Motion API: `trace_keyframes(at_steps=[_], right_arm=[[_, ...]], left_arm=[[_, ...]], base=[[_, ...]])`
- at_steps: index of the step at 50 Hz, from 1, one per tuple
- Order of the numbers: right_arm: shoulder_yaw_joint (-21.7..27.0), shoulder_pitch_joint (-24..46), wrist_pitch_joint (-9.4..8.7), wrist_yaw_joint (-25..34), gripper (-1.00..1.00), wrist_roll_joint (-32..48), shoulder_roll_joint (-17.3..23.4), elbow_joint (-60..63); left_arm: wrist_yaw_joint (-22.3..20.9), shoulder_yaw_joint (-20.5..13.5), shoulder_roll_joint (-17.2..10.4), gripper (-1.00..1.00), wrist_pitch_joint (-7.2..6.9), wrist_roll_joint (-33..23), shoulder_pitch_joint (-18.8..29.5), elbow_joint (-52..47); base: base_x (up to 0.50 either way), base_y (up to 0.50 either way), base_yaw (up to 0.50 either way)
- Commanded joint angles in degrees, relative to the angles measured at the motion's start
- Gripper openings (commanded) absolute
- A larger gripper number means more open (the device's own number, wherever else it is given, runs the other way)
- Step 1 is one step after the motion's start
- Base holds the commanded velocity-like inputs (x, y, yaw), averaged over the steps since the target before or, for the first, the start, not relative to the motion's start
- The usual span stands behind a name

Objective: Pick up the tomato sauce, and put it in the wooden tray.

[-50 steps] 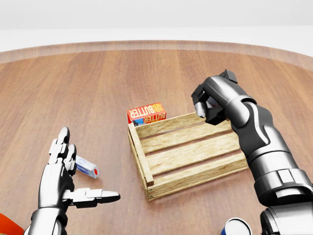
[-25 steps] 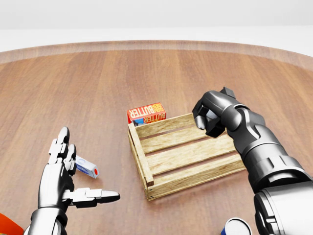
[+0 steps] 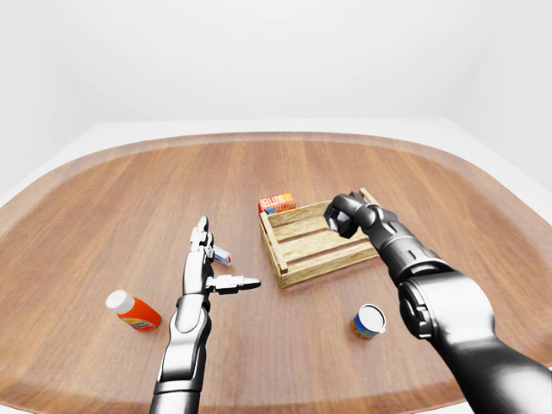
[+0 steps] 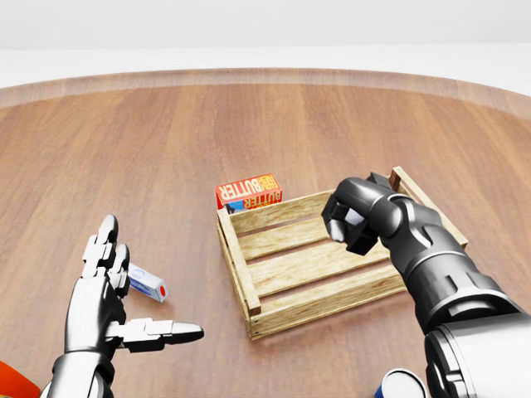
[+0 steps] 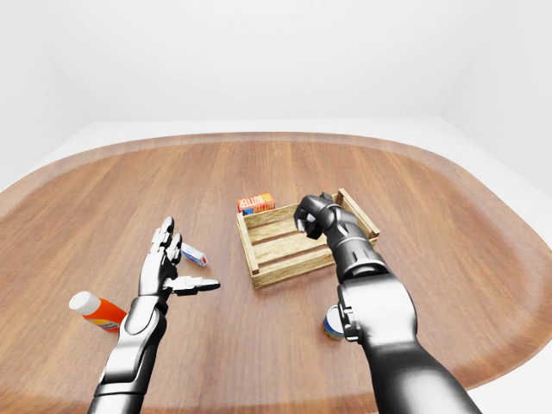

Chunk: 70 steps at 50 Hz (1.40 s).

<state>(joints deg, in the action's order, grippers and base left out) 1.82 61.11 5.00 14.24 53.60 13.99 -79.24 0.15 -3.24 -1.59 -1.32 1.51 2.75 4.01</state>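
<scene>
The wooden tray (image 4: 239, 264) lies at the middle of the head view, and I see nothing lying inside it. My right hand (image 4: 348, 217) hovers over the tray's upper right part with its fingers curled into a fist, and nothing shows between them. An orange-red bottle (image 3: 135, 312) with a white cap lies at the lower left of the left-eye view, well clear of both hands. Its label is too small to read. My left hand (image 4: 141, 303) is open, fingers spread, low on the left.
A red butter box (image 4: 249, 191) stands against the tray's upper left edge. A small white tube (image 4: 148, 283) lies beside my left hand's fingers. A blue can (image 3: 369, 321) stands below the tray near my right forearm. The round wooden table's rim (image 3: 259, 138) curves across the top.
My right hand has moved down and left, from the tray's upper right corner to over its inside; the tray's right end wall now shows. The left hand has not moved.
</scene>
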Motion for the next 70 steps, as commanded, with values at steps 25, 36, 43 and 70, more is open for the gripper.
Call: trace_keyframes(at_steps=[25, 36, 43, 70], right_arm=[[0.11, -0.88, 0.0, 3.01, -1.0, 5.7, 0.34, 0.07], [0.09, -1.84, 0.0, 3.5, -1.0, 6.08, 0.25, 0.03], [0.15, -2.25, 0.0, 3.47, -1.0, 6.14, 0.2, 0.01], [-0.01, -2.81, 0.0, 3.41, -1.0, 7.14, 0.12, -0.06]], left_arm=[[0.03, -0.06, -0.04, 1.0, -0.19, 0.06, 0.25, 0.1], [0.02, -0.01, -0.02, 1.0, -0.18, 0.0, 0.12, -0.07], [0.02, -0.01, -0.02, 1.0, -0.16, -0.02, 0.13, -0.05], [0.0, 0.02, 0.0, 1.0, -0.1, -0.06, 0.06, -0.11]], base=[[0.0, 0.0, 0.0], [0.0, 0.0, 0.0], [0.0, 0.0, 0.0], [0.0, 0.0, 0.0]])
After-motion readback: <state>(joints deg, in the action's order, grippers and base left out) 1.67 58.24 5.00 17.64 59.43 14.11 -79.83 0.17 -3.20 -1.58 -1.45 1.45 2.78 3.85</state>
